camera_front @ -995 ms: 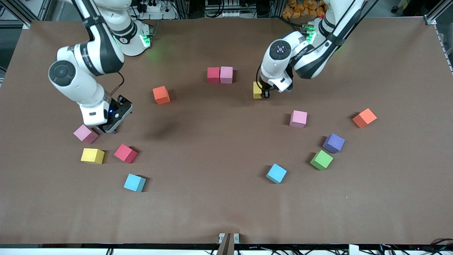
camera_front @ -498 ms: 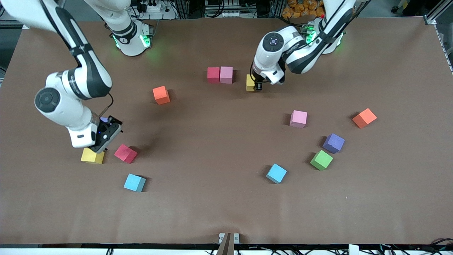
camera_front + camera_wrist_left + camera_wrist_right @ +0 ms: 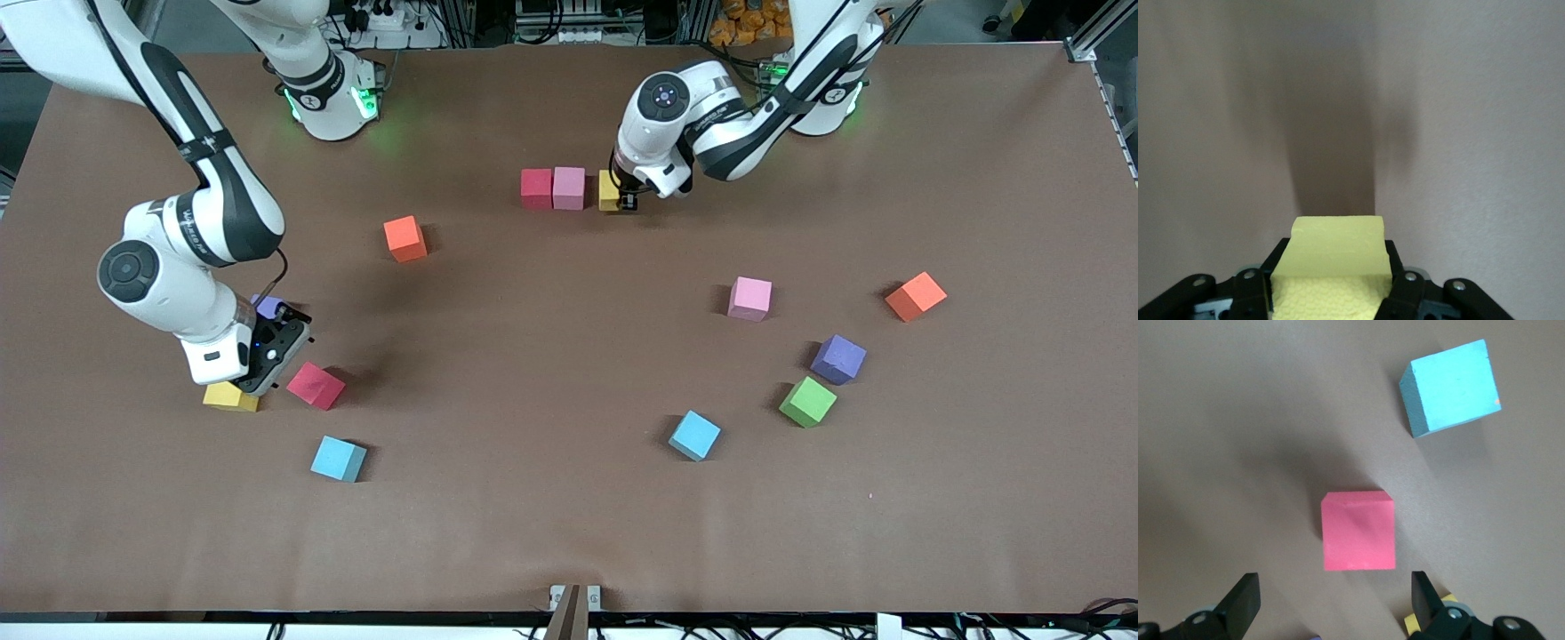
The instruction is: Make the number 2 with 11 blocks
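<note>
Right now my left gripper [image 3: 625,200], clamped on a yellow block [image 3: 609,190], must set it flush beside the pink block [image 3: 569,188], while my right gripper [image 3: 269,360] hangs open over a red block [image 3: 316,386].

Three blocks [image 3: 569,188] sit in a row, seemingly touching.

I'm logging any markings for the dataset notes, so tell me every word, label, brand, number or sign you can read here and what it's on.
None can be read.
Left arm: dark lettering on its white forearm, too small to read.
Right arm: dark lettering on its white casing, too small to read.
Blocks, such as the red block and light blue block: plain faces, no print.
Table: no markings.
</note>
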Available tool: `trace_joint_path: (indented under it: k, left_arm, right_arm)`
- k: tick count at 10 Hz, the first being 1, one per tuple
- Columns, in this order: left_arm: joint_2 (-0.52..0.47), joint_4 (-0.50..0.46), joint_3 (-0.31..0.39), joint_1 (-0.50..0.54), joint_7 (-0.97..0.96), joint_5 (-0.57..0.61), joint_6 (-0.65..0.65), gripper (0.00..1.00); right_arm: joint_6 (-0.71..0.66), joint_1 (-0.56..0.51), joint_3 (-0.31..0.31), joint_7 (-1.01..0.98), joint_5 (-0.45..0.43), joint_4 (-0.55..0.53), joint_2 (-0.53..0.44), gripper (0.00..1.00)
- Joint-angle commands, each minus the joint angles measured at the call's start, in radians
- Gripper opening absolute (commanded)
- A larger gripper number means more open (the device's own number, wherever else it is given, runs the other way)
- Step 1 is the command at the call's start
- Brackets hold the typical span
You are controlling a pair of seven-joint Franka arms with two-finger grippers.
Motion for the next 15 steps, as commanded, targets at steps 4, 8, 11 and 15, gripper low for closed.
trace_joint_path:
  k: [4,8,11,15]
  left_arm:
    - [0.043,0.011,0.004,-0.05,-0.04,0.012,0.023,0.0]
    - [0.058,0.012,0.083,-0.123,-0.04,0.02,0.06,0.0]
    - [0.077,0.041,0.189,-0.229,-0.041,0.02,0.065,0.0]
    - [0.074,0.051,0.191,-0.233,-0.038,0.022,0.065,0.0]
  right_arm:
    - [-0.009,-0.027,0.016,-0.02,-0.017,0.03,0.025,1.0]
    - [-0.018,-0.016,0.016,-0.018,-0.017,0.044,0.034,1.0]
    - [-0.016,-0.013,0.016,-0.018,-0.017,0.044,0.035,1.0]
    - [-0.002,-0.011,0.016,-0.018,-0.032,0.05,0.06,1.0]
